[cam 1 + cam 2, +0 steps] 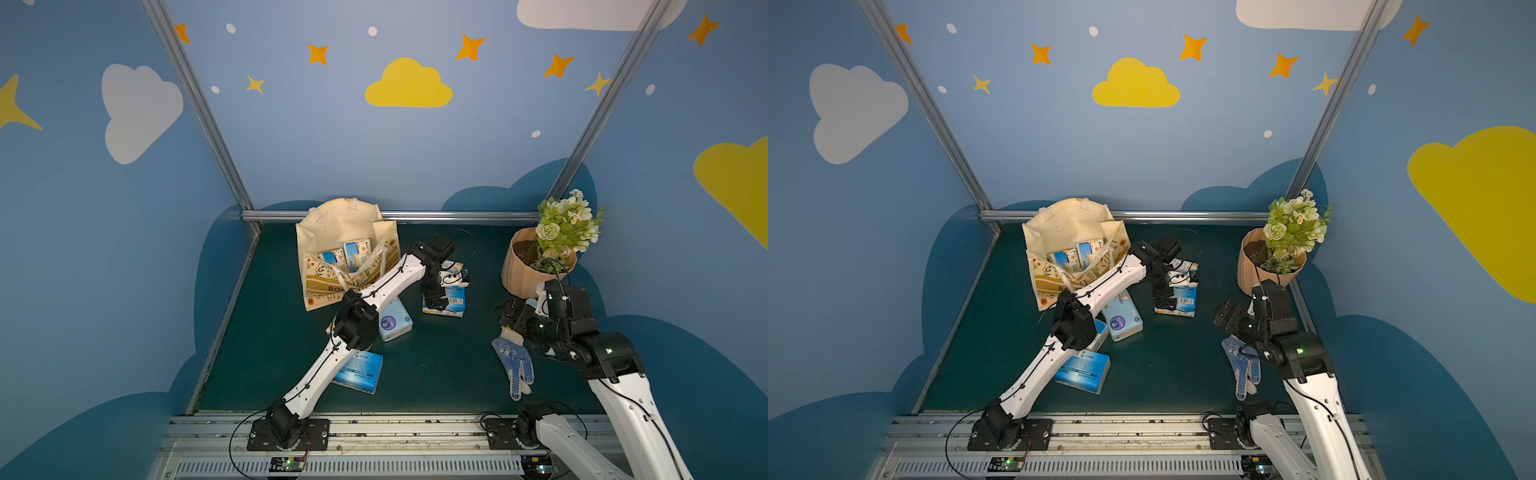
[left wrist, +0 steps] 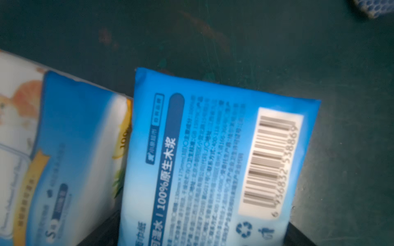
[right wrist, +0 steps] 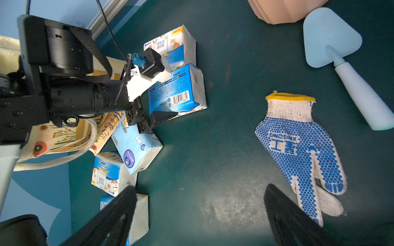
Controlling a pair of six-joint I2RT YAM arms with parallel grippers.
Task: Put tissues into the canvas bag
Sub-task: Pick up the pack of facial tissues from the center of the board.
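The cream canvas bag (image 1: 332,224) stands open at the back left of the mat, with two tissue packs (image 1: 347,253) inside. My left gripper (image 1: 436,301) hangs open right of the bag. Its fingers straddle a blue barcode tissue pack (image 2: 213,149) that lies on the mat. A cat-print pack (image 3: 170,42) sits right behind that one. A pale blue pack with a purple circle (image 1: 392,322) and a blue pack (image 1: 361,372) lie partly under the left arm, and another pack (image 3: 106,172) lies between them. My right gripper (image 3: 200,189) is open over bare mat, holding nothing.
A peach ribbed flower pot (image 1: 536,270) with flowers stands at the back right. A blue-dotted work glove (image 1: 515,361) lies beside the right gripper. A pale blue trowel (image 3: 332,42) lies near the pot. Walls close in the mat on three sides.
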